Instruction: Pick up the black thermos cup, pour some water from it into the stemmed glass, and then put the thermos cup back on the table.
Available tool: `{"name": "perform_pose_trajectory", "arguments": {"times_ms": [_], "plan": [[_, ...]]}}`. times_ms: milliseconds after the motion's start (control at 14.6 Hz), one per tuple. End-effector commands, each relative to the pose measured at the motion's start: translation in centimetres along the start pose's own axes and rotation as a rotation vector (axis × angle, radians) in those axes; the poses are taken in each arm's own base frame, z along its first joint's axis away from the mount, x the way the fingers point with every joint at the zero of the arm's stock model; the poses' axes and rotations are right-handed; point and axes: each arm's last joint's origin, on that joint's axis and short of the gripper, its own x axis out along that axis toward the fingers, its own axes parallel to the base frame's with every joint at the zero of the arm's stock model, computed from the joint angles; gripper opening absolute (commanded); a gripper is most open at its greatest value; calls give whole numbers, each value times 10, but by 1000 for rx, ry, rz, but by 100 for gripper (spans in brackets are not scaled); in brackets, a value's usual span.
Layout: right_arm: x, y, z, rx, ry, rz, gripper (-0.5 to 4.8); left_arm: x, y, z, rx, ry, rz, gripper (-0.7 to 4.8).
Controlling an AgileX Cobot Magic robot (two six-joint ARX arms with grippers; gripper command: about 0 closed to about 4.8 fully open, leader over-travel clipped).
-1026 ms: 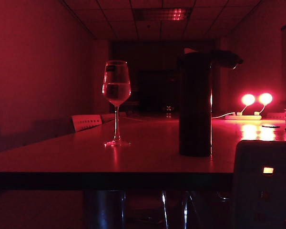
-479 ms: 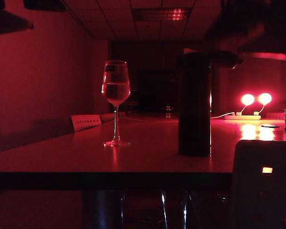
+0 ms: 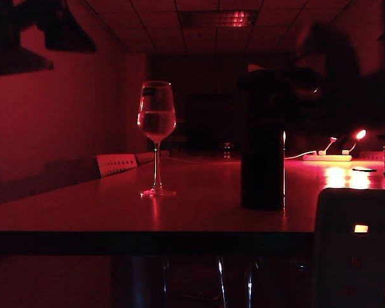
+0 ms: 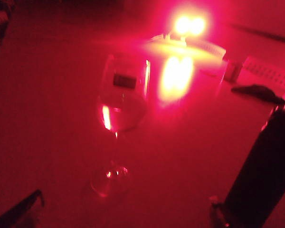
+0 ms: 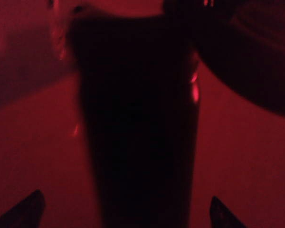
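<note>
The black thermos cup is standing upright on the table, well right of the stemmed glass, which is holding some liquid. The left gripper is raised to the left of the glass, the right gripper facing the thermos — both spread wide, gripping nothing.

Both arms read as dark silhouettes; each claw shows black pointed fingertips (red light, no markings visible).

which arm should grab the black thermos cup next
Right. The right tool is open and frames the black thermos cup. The left tool, also open, faces the stemmed glass.
</note>
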Motion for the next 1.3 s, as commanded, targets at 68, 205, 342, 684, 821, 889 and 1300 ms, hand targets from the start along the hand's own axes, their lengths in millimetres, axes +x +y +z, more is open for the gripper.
{"name": "perform_pose_trajectory", "arguments": {"times_ms": [68, 205, 342, 684, 821, 889, 1300], "plan": [[22, -2, -3, 5, -68, -9, 479, 1, -1, 5, 23, -35, -3, 479], [40, -4, -3, 3, -75, -12, 479, 1, 0, 4, 53, -28, -2, 479], [56, -6, -1, 1, -90, -10, 479, 1, 0, 4, 52, -27, -1, 479], [61, -7, -3, 4, -74, -12, 479, 1, 0, 4, 52, -20, -2, 479], [61, -7, -6, 26, -40, -15, 479, 1, 0, 4, 51, -21, -2, 479], [62, -7, -7, 27, -32, -15, 390, 1, 0, 4, 51, -21, -3, 479], [61, -6, -1, 10, -88, 1, 135, 1, -1, 4, 51, -21, -4, 479]]}}
